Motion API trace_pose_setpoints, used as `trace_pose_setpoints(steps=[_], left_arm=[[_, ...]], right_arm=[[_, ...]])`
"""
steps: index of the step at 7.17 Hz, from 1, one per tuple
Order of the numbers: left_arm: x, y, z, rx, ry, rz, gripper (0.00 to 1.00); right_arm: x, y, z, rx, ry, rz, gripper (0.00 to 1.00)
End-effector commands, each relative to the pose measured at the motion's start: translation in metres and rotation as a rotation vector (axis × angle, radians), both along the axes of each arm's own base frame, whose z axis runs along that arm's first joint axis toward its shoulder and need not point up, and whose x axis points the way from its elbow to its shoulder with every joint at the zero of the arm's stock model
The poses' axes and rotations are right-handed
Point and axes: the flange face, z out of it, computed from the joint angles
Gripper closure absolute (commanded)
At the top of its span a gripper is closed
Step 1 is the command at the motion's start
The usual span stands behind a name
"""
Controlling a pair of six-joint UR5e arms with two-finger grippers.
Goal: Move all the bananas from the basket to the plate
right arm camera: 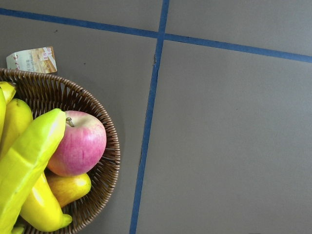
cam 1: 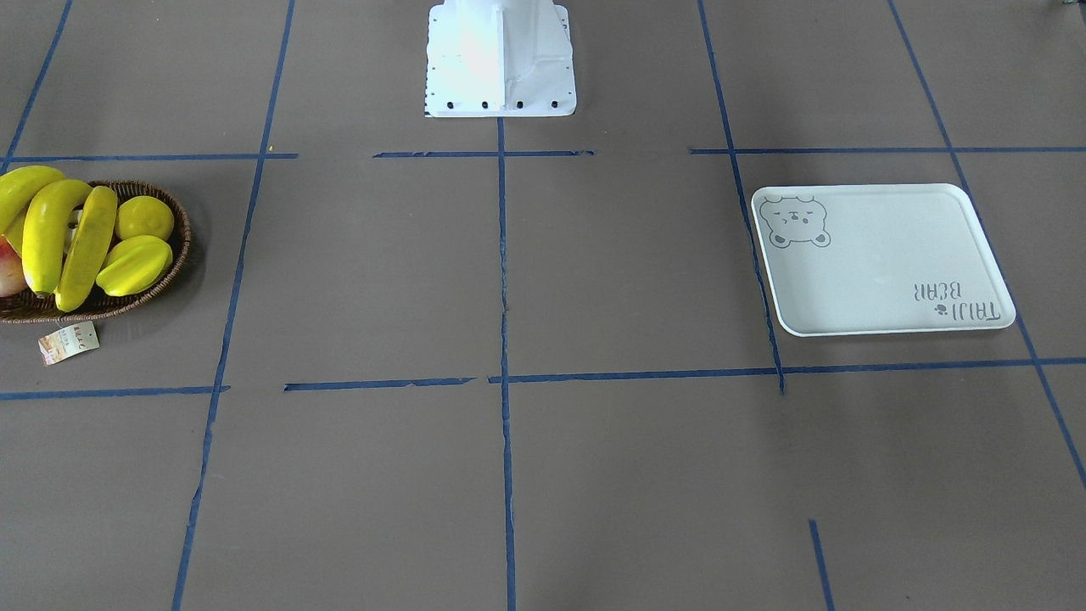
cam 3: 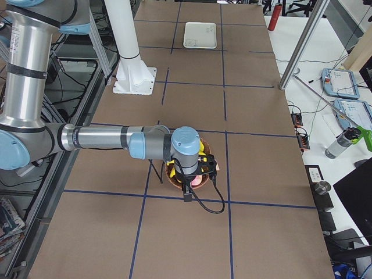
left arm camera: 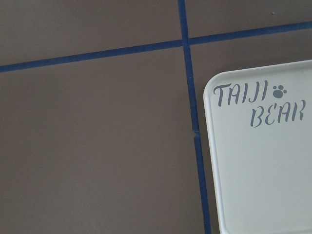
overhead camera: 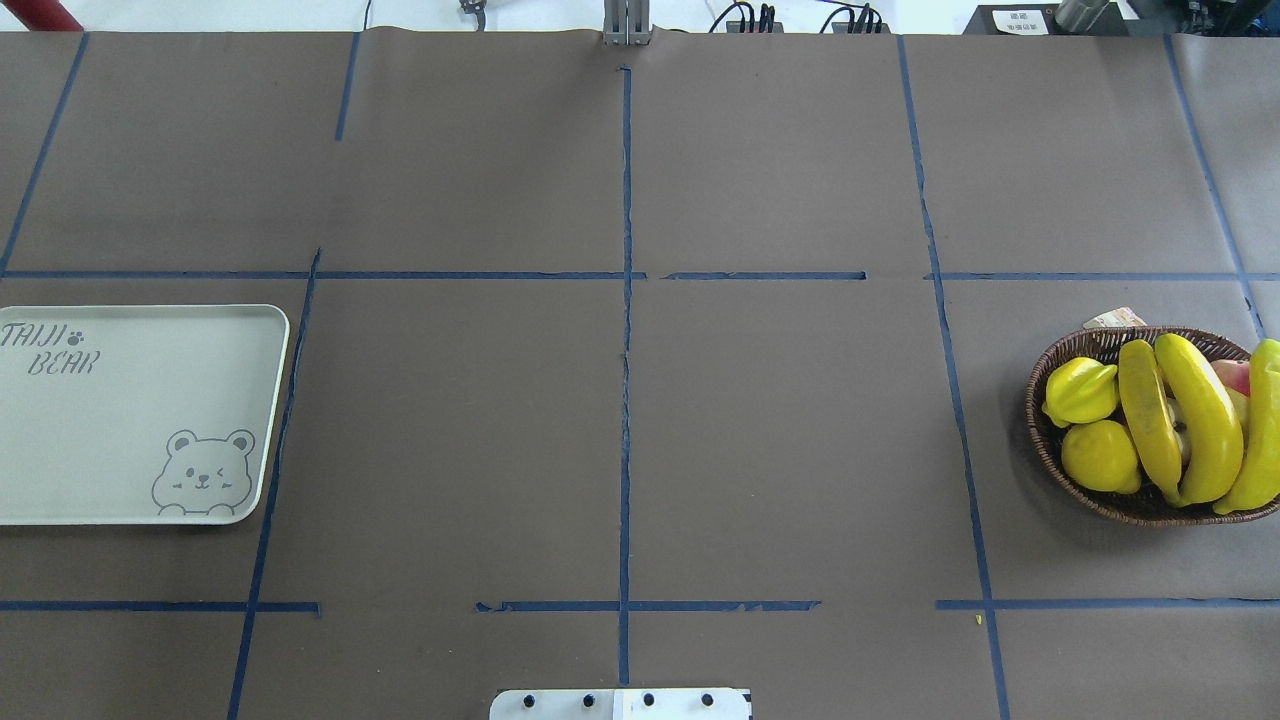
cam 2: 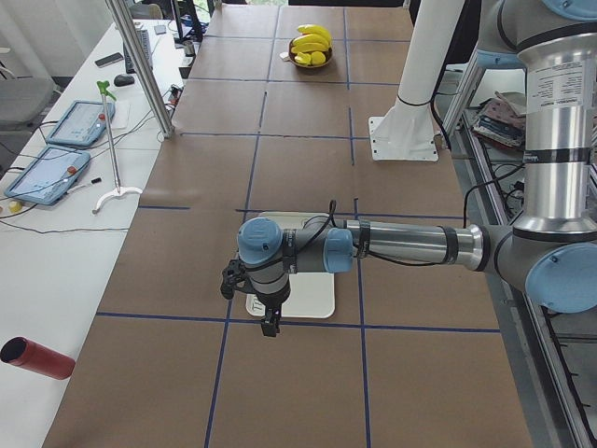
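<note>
1. Front-facing view: a brown table (cam 1: 594, 280) was crossed by blue tape lines (cam 1: 503, 255). The wicker basket (cam 1: 127, 304) sat at 9 o'clock, cut by the frame edge. At least three bananas (cam 1: 47, 233) lay side by side in it, next to a lemon (cam 1: 144, 218) and a starfruit (cam 1: 134, 265). A paper tag (cam 1: 68, 342) lay on the table just beside the rim. The plate (cam 1: 882, 263) lay at 3 o'clock, well apart from the basket, with its bear drawing and lettering in full view. The white robot base (cam 1: 501, 59) stood at 12 o'clock.
2. Overhead view: the plate lay at 9 o'clock, the basket with the bananas at 3 o'clock, and the base at 6 o'clock.
3. Left-side view: the near left arm (cam 2: 401, 245) reached across the table. The left gripper (cam 2: 270, 325) pointed down above the plate's near corner. Its jaws were open. The basket showed small at 12 o'clock.
4. Right-side view: the near right arm (cam 3: 104, 138) held the right gripper (cam 3: 187, 195) above the basket, partly hiding it. Its jaws were open. The plate showed small at 12 o'clock.
5. Left wrist view: a rounded corner of the plate, lettered "TAIJI BEAR", filled 4 o'clock.
6. Right wrist view: the basket sat at 8 o'clock, holding the bananas and a pink apple (right arm camera: 78, 144) that touched one of them. The tag lay at 10 o'clock.
</note>
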Motion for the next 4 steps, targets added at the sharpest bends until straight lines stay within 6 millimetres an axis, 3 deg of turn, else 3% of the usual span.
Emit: trace_pose_setpoints(steps=[1,4], left_arm=[[0.0,0.0,-0.001,0.002,0.001,0.0,0.0],[0.001,0.0,-0.001,0.001,0.002,0.001,0.0]], right_arm=[[0.0,0.0,0.0,0.0,0.0,0.0,0.0],[-0.006,-0.01,-0.02,0.07,-0.029,0.045,0.0]])
